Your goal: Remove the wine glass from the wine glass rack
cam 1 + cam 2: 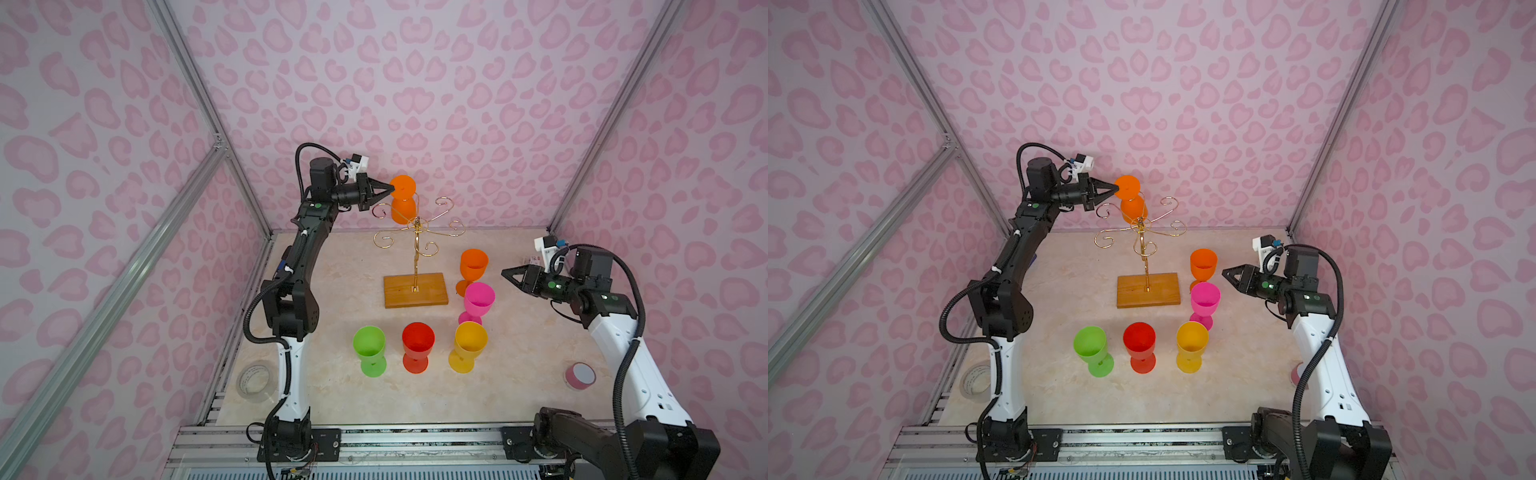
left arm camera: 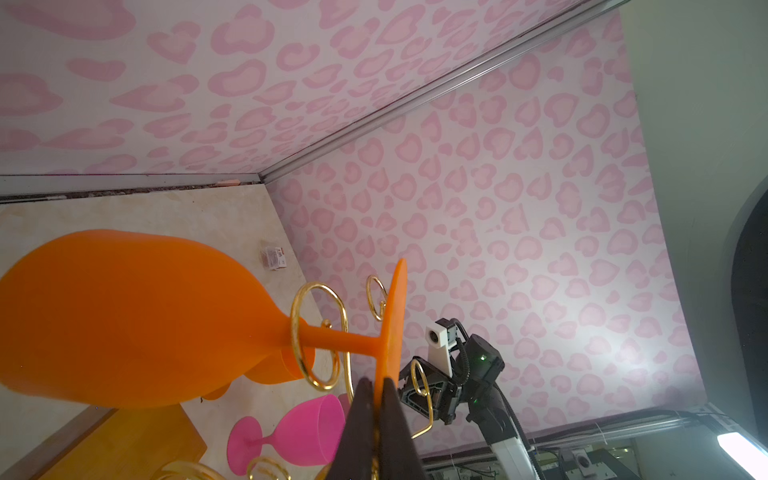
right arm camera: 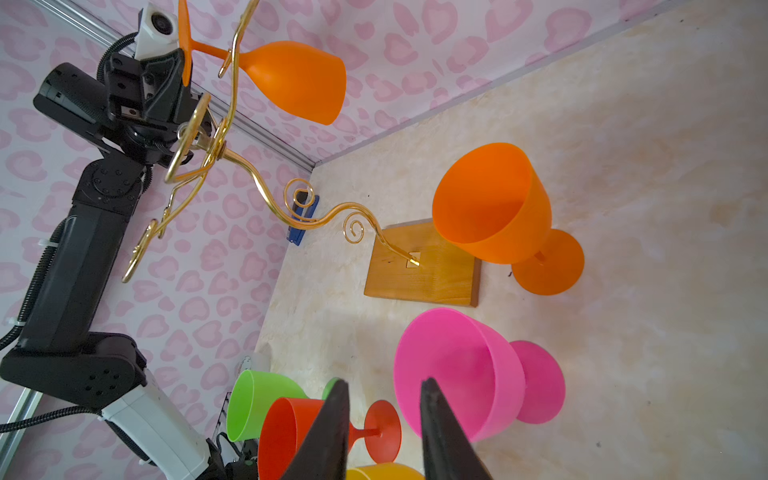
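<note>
An orange wine glass (image 1: 402,210) (image 1: 1133,210) hangs upside down from a rear arm of the wine glass rack (image 1: 415,257) (image 1: 1147,266), a gold wire stand on a wooden base. In the left wrist view the wine glass (image 2: 124,316) has its stem through a gold spiral loop (image 2: 296,328). My left gripper (image 1: 390,189) (image 1: 1116,189) (image 2: 377,384) is shut on the rim of the glass's round foot, level with the rack's top. My right gripper (image 1: 505,274) (image 1: 1225,274) (image 3: 385,380) hovers open and holds nothing, to the right of the rack above the table.
Several glasses stand upright on the table: orange (image 1: 473,266) and pink (image 1: 478,299) right of the rack's base, with green (image 1: 369,345), red (image 1: 417,340) and yellow (image 1: 469,340) in front. A clear tape roll (image 1: 255,380) lies front left and a pink one (image 1: 580,375) front right.
</note>
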{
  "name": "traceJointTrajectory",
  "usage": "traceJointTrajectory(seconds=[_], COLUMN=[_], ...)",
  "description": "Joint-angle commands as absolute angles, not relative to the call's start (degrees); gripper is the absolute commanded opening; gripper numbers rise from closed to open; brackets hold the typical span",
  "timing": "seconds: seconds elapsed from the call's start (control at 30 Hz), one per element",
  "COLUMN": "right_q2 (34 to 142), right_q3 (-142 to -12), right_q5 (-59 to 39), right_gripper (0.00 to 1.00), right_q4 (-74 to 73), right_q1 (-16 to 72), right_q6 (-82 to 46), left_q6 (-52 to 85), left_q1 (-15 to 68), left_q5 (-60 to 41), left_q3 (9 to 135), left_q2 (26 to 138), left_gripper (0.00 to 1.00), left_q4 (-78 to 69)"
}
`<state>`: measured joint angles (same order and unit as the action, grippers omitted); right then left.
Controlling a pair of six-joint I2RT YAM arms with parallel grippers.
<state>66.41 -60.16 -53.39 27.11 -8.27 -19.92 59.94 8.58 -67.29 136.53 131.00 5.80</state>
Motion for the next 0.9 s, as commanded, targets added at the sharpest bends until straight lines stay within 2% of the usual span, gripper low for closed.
traceJointTrajectory(seconds=[0.0,0.87], right_q2=[66.6,67.3], right_q3=[-59.7,-59.8], right_q5=[-53.9,-53.9], right_gripper=[0.3,0.31], right_q4=[25.7,25.1], right_q1=[-8.3,-8.3], right_q6=[-20.5,-21.3], left_q6=[60.1,61.9], left_q1=[8.4,8.5], left_q5=[-67.5,-67.8], left_q3=[137.8,136.0], left_q2=[130.6,131.5], left_gripper=[0.02,0.02], left_q4=[3.2,4.0])
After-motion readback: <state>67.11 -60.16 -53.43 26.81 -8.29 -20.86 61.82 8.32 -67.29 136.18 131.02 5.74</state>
